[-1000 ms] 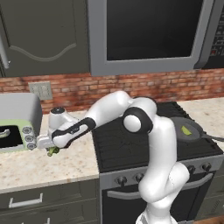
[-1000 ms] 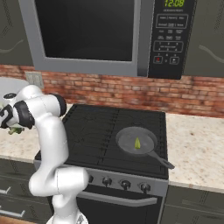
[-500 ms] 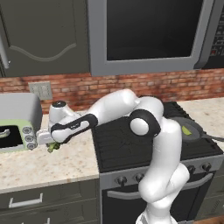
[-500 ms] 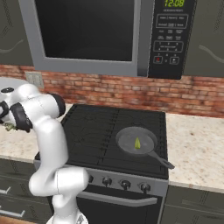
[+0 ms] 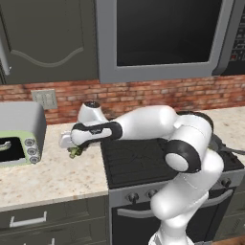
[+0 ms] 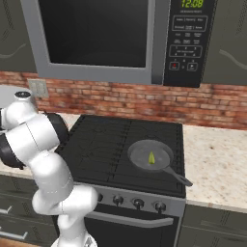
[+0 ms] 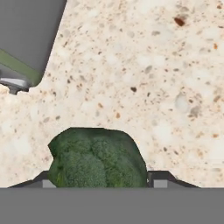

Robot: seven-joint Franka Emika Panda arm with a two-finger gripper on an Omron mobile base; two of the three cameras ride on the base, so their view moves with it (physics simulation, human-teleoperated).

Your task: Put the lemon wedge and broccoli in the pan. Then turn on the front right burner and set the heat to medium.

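Note:
My gripper [image 5: 73, 149] hangs over the speckled counter just left of the stove, shut on the broccoli [image 5: 75, 152]. In the hand view the bumpy dark-green floret [image 7: 97, 159] sits between my fingertips [image 7: 161, 178], with the counter below it. The lemon wedge [image 6: 151, 157] lies in the dark-grey pan [image 6: 141, 149], which sits on the front right burner [image 6: 159, 181] with its handle pointing to the front right. My arm hides most of the pan in the left base view.
A toaster oven [image 5: 19, 139] stands on the counter left of the gripper; its corner [image 7: 26, 48] shows in the hand view. Stove knobs [image 6: 137, 203] line the front panel. A microwave [image 6: 190, 38] hangs above the cooktop [image 6: 106, 140].
The gripper has carried the broccoli to the right and slightly up, away from the toaster oven and toward the stove edge. The lemon wedge and pan have stayed put.

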